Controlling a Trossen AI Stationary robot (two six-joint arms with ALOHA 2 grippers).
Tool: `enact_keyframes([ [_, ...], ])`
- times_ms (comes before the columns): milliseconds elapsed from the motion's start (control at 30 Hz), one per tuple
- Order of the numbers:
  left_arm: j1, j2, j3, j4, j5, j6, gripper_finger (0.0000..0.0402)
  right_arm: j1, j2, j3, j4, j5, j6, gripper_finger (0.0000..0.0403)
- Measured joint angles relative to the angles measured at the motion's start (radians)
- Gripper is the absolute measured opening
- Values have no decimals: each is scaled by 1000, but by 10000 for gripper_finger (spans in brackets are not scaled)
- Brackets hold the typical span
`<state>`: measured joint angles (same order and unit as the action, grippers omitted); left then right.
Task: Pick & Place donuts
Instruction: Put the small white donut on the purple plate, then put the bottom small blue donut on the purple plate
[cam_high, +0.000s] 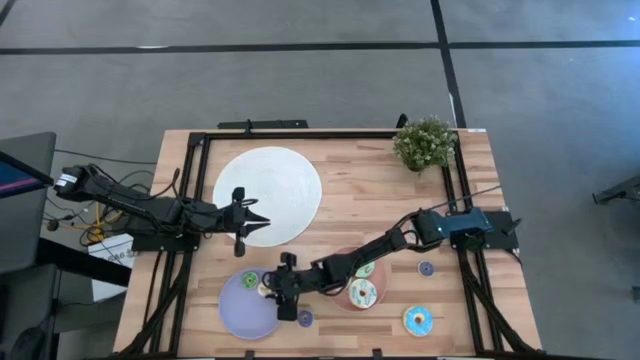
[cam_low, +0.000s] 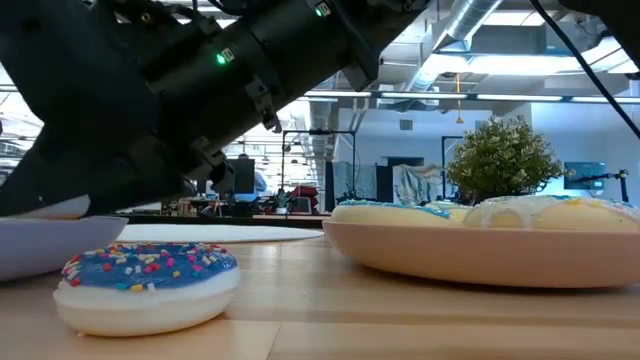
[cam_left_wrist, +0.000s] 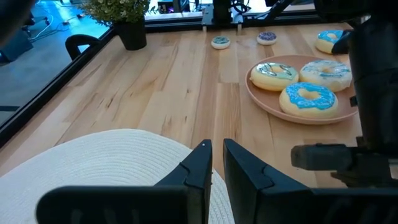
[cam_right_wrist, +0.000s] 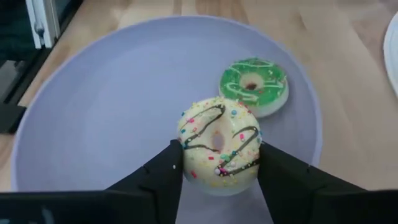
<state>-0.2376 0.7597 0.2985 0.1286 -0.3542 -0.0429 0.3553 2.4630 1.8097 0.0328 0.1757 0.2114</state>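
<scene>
My right gripper (cam_high: 268, 288) reaches over the lilac plate (cam_high: 240, 312) and is shut on a cream donut (cam_right_wrist: 217, 146) with dark drizzle and sprinkles. A green donut (cam_right_wrist: 253, 84) lies flat on the same plate beside it. The pink plate (cam_left_wrist: 267, 102) carries three larger donuts, among them a blue one (cam_left_wrist: 309, 99). A blue sprinkled donut (cam_low: 150, 285) lies on the table next to the lilac plate. More small donuts (cam_high: 418, 320) lie on the wood at the right. My left gripper (cam_left_wrist: 217, 149) is shut on nothing and hovers over the white disc's edge (cam_high: 290, 225). My right gripper pinches the cream donut by its two opposite sides (cam_right_wrist: 186, 158), one finger (cam_right_wrist: 165, 171) on each side. The donut is tilted, its iced top towards my wrist camera, above the lilac plate (cam_right_wrist: 112, 99). I cannot tell whether its underside rests on the plate.
A potted plant (cam_high: 425, 143) stands at the table's far right corner. The large white disc (cam_high: 268, 190) lies far left of centre. A black frame rail (cam_high: 300, 134) runs along the far edge and down both sides. Bare wood lies between the disc and the plant.
</scene>
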Motion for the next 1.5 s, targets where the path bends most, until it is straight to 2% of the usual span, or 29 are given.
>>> enact_keyframes([
  [333, 0, 0, 0, -4, 0, -1, 31, 0, 0, 1, -22, -1, 0, 231],
  [700, 0, 0, 0, -6, 0, -5, 31, -4, -11, -1, -26, -21, -1, 235],
  [833, 0, 0, 0, -7, 0, -6, 31, -6, -52, -2, -58, -23, -3, 235],
  [1200, 0, 0, 0, -7, 0, -6, 31, -39, -308, 1, -395, -45, -70, 234],
  [1367, 0, 0, 0, -7, 0, -6, 31, -42, -354, 1, -606, -39, -25, 216],
  [1500, 0, 0, 0, -7, 0, -6, 31, -38, -351, -12, -730, 4, -21, 197],
])
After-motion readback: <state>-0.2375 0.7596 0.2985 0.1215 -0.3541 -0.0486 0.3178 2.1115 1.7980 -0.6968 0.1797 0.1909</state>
